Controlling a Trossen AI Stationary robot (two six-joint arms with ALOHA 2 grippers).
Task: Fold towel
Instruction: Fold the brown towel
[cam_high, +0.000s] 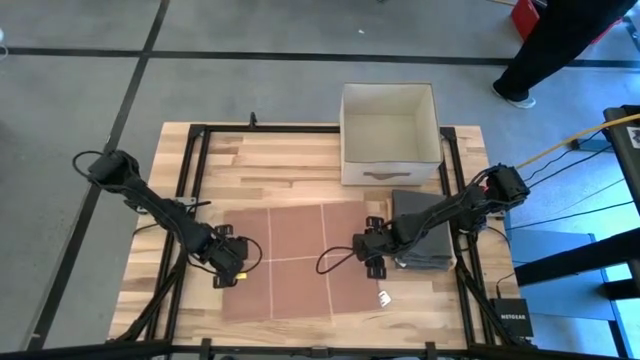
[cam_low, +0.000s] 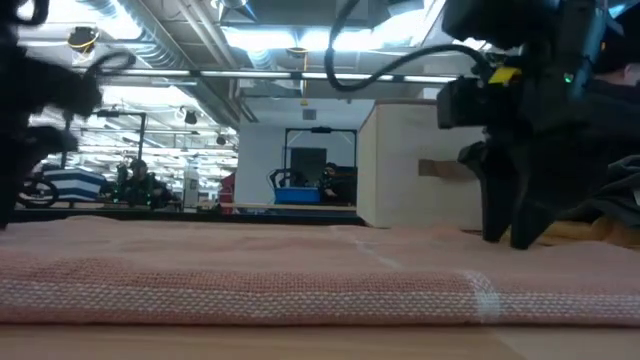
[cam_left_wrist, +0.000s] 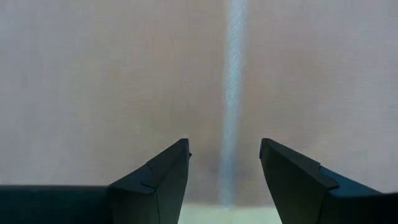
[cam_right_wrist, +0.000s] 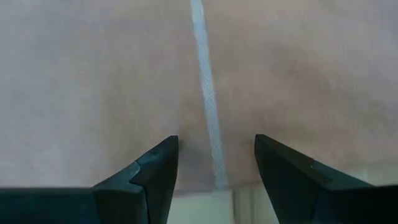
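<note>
Both jaws apart: left gripper (cam_high: 232, 262) and right gripper (cam_high: 368, 250) over the towel (cam_high: 300, 262) edges; uneven pinches could skew the fold

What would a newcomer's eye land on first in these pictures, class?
Most striking is the pinkish-brown towel spread flat on the wooden table, with pale stripes crossing it. The left claw stands open at the towel's left edge and the right claw open at its right edge, each astride a pale stripe. Behind the towel stands an open white box, with a dark folded stack under the right arm.
</note>
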